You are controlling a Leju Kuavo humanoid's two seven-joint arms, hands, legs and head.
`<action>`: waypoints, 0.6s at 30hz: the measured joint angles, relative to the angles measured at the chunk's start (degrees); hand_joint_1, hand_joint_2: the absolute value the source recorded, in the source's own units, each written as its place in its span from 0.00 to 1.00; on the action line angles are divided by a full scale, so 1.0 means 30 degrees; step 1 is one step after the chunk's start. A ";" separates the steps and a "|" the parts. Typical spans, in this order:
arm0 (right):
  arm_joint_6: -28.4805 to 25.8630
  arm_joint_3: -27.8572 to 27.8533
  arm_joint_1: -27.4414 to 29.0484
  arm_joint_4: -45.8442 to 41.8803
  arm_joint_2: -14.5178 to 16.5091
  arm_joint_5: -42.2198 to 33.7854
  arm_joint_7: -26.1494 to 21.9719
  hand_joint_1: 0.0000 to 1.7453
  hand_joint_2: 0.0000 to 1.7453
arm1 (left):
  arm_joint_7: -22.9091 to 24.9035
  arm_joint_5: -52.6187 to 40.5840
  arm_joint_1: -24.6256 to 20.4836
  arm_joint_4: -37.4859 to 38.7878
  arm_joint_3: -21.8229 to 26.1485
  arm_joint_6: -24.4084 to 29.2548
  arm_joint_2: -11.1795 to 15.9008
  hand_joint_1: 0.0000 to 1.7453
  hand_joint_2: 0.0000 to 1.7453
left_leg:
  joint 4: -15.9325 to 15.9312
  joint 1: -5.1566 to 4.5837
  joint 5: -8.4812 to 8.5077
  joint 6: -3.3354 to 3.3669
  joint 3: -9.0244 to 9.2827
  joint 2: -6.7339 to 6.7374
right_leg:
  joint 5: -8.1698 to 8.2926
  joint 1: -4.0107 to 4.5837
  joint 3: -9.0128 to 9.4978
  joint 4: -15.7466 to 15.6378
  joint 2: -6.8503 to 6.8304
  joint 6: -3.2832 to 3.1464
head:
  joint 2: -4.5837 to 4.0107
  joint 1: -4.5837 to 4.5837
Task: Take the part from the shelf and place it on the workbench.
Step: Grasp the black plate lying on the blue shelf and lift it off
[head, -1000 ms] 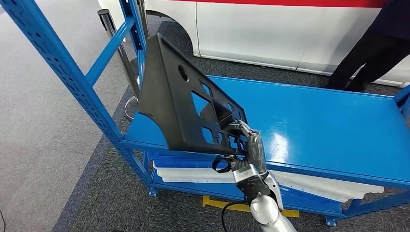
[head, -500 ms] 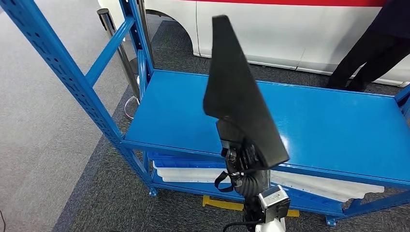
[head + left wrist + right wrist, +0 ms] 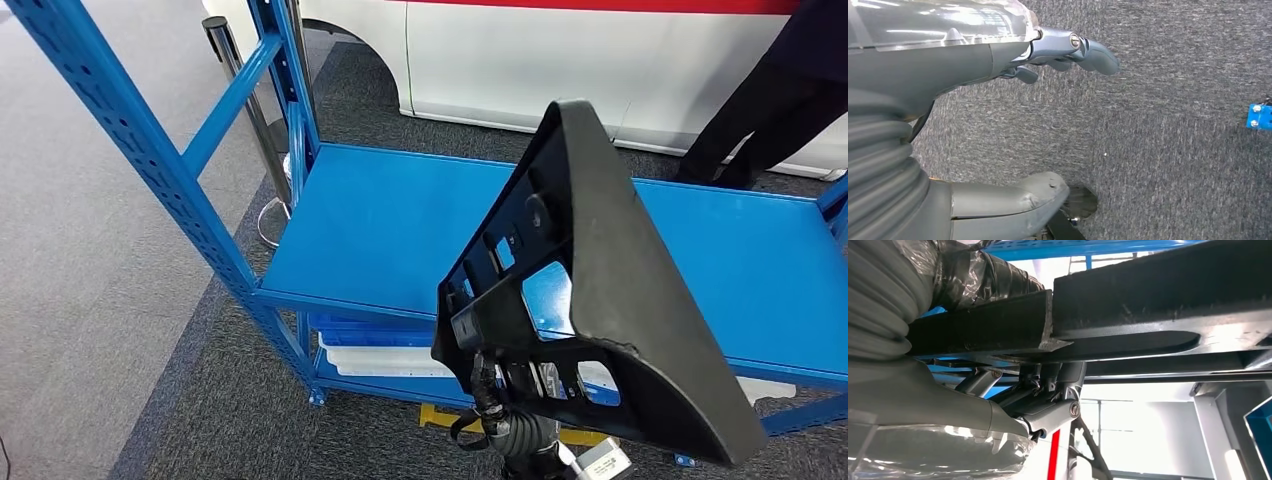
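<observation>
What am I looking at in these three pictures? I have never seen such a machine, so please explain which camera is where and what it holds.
This is a humanoid robot with two arms and hands. The head view looks down from its body at a blue shelf. The right hand holds a black plastic part up in front of the shelf; white panels lie on a lower level. The right wrist view sits just behind that hand, close under the part. The left wrist view shows the left hand, holding nothing, above grey carpet.

The right hand (image 3: 1013, 385) reaches up from below on its ribbed wrist, fingers clamped around the part (image 3: 600, 290). The left hand (image 3: 1048, 55) hangs low, fingers loosely extended, holding nothing.
</observation>
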 joint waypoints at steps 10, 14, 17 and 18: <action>0.0224 -0.0499 0.0805 -0.0426 0.0066 -0.0089 -0.0239 1.00 1.00 | 0.0002 -0.0026 -0.0002 0.0000 0.0162 0.0002 -0.0178 0.00 1.00 | -0.0248 0.0097 0.0018 0.0063 0.0257 0.0023 | 0.0040 -0.0123 -0.1242 0.1807 0.0002 0.0102 | 0.0000 0.0013; 0.0446 -0.0539 0.0954 -0.0545 0.0071 -0.0149 -0.0219 1.00 1.00 | 0.0040 -0.0047 -0.0042 0.0000 0.0193 -0.0047 -0.0202 0.00 1.00 | -0.0075 0.0035 -0.0172 -0.0417 0.0161 0.0033 | 0.0282 0.0011 -0.0670 0.0279 0.0057 -0.0329 | 0.0000 -0.0005; 0.0623 -0.0563 0.1013 -0.0563 0.0091 -0.0162 -0.0221 1.00 1.00 | 0.0075 -0.0055 -0.0070 0.0000 0.0199 -0.0188 -0.0202 0.00 1.00 | 0.0853 0.0136 -0.0856 -0.0728 -0.0186 0.0038 | 0.0304 -0.0073 -0.0540 0.0104 0.0020 -0.0709 | 0.0000 -0.0005; 0.0650 -0.0565 0.1019 -0.0565 0.0104 -0.0162 -0.0220 1.00 1.00 | 0.0087 -0.0055 -0.0072 0.0000 0.0200 -0.0233 -0.0204 0.00 1.00 | 0.1882 0.0169 -0.1420 -0.0813 -0.0656 0.0034 | 0.0292 -0.0094 -0.0490 0.0072 -0.0017 -0.0800 | 0.0000 -0.0005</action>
